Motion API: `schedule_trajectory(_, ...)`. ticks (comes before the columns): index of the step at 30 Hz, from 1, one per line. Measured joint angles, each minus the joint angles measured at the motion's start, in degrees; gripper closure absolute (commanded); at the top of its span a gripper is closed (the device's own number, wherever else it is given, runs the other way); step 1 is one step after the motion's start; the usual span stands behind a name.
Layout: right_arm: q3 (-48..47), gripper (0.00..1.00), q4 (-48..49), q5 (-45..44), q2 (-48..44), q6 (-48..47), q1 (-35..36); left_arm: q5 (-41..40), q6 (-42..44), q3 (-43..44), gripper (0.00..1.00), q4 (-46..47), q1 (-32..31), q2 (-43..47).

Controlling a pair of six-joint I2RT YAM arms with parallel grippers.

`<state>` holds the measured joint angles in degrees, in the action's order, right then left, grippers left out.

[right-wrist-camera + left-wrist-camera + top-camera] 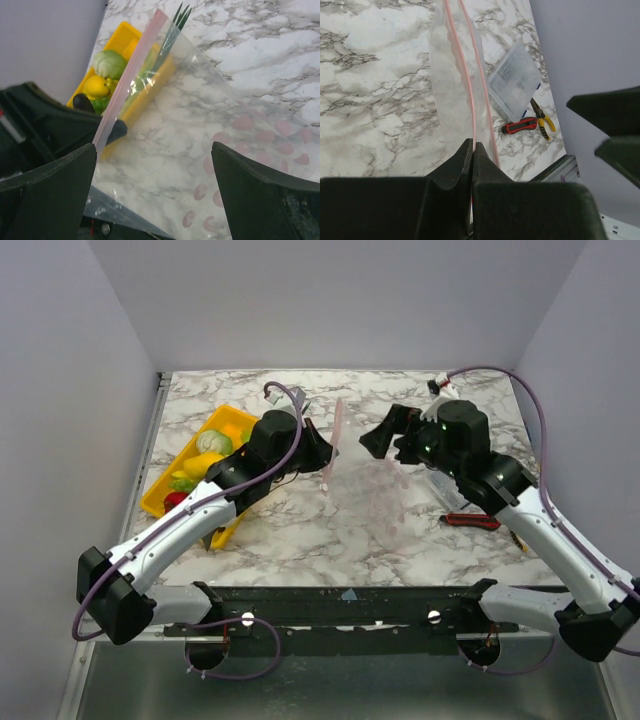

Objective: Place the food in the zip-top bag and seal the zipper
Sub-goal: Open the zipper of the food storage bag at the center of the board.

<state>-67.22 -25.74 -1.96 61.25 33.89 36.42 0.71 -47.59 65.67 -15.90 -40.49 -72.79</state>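
Handling this zip-top bag (210, 95) calls for a light touch, we judge. It is thin clear film, floppy and nearly weightless, likely slick between pads, and it will sag wherever nothing supports it. Its firmest part is the zipper (131, 72), the pink strip along the mouth, so that is where we would take hold.

The left gripper (472, 146) does just that, its jaws pressed together near the middle of the strip. The bag is held up between the two arms, its body draping toward the marble table (280, 540). The right gripper (154, 146) hangs close to the bag with its jaws spread wide and nothing between them. To open the mouth, we reckon it should pinch a single lip further along the strip, because taking both layers would hold the mouth shut.

The food (110, 62) lies in the yellow tray (228, 415) beside the left arm: a pale green round, a yellow oval and a dark piece. They look like small, light, hard toys that are easy to pinch, though the round ones may roll. Thin green stalks (178, 12) show through the film, and we cannot tell whether they are inside the bag.

We can read no brand or writing anywhere. The bag carries only printed pink dots (242, 122). The clear packet (515, 82) and the red-handled tool (520, 125) show no legible label.
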Motion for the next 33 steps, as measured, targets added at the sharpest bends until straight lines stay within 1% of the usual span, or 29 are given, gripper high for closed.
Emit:
schedule_trajectory(4,-9.7,0.00,-5.0,-4.1,8.5,1.8,0.5,-3.7,1.6,-0.5,1.00,0.7,-2.1,2.2)
schedule_trajectory(9,-18.4,0.02,-12.1,-12.8,15.3,2.5,4.4,-7.7,3.9,0.1,1.00,-0.1,-3.9,2.4)
schedule_trajectory(13,-28.1,0.15,-16.5,-18.2,21.2,1.7,6.8,-9.3,5.2,2.6,1.00,-1.1,-4.2,1.6)
schedule_trajectory(17,-34.7,0.16,-19.9,-23.2,25.7,0.6,8.4,-10.6,5.8,3.5,1.00,-1.2,-4.4,1.6)
schedule_trajectory(25,-41.0,0.16,-25.0,-30.9,33.0,-0.7,11.7,-11.5,6.1,5.1,1.00,-2.6,-4.9,0.9)
schedule_trajectory(33,-44.7,0.16,-27.9,-35.9,33.9,-1.7,14.0,-11.7,6.3,6.8,1.00,-3.6,-5.1,-0.7)
